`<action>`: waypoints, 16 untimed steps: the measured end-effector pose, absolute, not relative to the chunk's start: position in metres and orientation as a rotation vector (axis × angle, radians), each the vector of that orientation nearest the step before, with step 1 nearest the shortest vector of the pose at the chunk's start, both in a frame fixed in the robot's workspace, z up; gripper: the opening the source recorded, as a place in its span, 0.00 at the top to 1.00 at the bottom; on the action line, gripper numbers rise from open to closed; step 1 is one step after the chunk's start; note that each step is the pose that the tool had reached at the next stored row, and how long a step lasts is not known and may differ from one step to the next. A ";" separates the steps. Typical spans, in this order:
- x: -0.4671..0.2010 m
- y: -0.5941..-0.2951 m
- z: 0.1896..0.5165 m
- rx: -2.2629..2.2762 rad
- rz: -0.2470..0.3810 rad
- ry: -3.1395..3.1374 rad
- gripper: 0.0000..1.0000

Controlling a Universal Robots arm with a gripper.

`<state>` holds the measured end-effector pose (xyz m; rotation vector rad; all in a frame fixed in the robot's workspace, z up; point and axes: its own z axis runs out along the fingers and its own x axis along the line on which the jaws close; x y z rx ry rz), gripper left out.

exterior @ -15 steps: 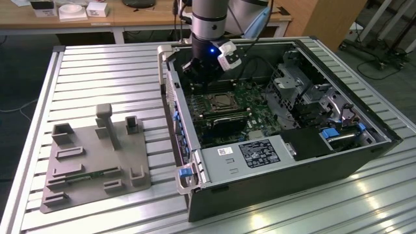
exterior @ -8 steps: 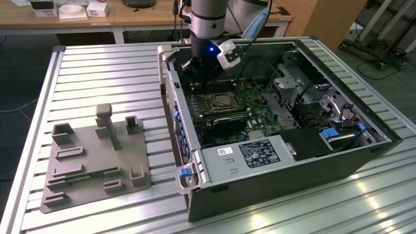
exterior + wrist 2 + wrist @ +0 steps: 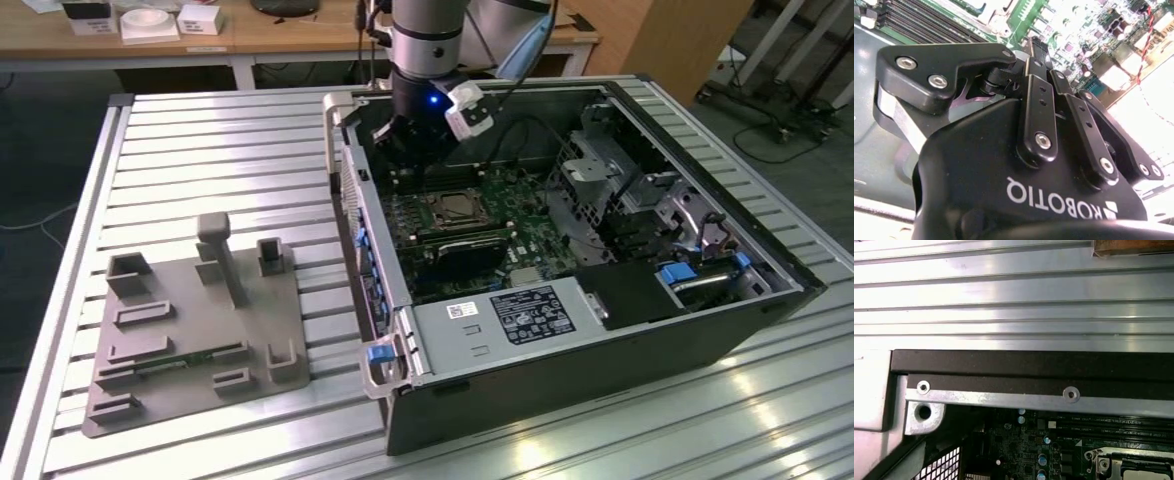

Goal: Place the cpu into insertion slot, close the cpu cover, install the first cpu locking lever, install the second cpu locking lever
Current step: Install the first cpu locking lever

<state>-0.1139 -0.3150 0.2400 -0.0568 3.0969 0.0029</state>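
The dark, square, silver-rimmed insertion slot [image 3: 454, 208] is seen close beneath the black gripper [image 3: 403, 165], whose jaws are shut.

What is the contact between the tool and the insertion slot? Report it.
Apart. In the second wrist view, bare green board lies between the tool and the insertion slot.
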 end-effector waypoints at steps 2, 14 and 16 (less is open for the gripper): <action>-0.114 -0.314 0.240 -0.061 0.003 3.097 0.90; -0.121 -0.309 0.245 -0.062 0.003 3.093 0.90; -0.122 -0.308 0.247 -0.062 0.003 3.093 0.90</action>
